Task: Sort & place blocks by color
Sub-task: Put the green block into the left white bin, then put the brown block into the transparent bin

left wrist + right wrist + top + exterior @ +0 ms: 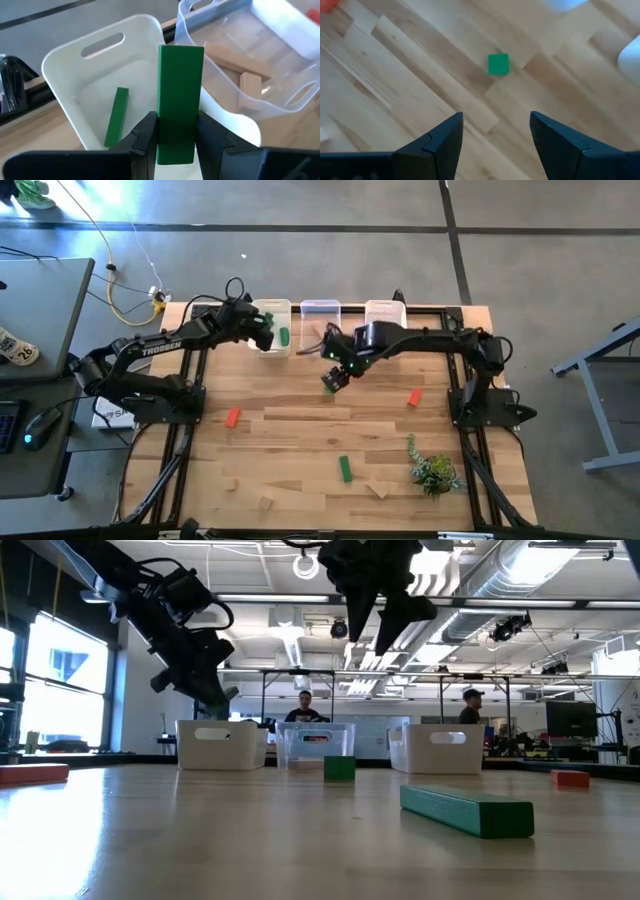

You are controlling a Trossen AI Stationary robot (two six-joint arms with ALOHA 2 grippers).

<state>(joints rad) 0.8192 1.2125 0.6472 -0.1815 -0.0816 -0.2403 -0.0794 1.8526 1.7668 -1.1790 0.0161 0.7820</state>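
Left gripper (175, 137): clamps green bar (179, 100) above white bin (65, 65). Right gripper (495, 132): half open, empty, over green cube (498, 64), which its arm hides from overhead.

1. Three small plastic bins stand in a row along the far edge of my light wooden worktop (300, 430): a white bin with handle cut-outs (272, 312) toward the far left corner, a clear rectangular bin (320, 310) in the middle, and another white bin (384, 310) on its right.
2. A small green leafy plant sprig (432, 471) lies near the front right corner of the worktop.
3. Off the worktop's left edge stands a grey desk (35, 360) with a black computer mouse (38, 426) on it.
4. A yellow cable (130, 308) trails over the grey floor beyond the far left corner.
5. Across the room, past the bins, two people (305, 705) stand at benches.
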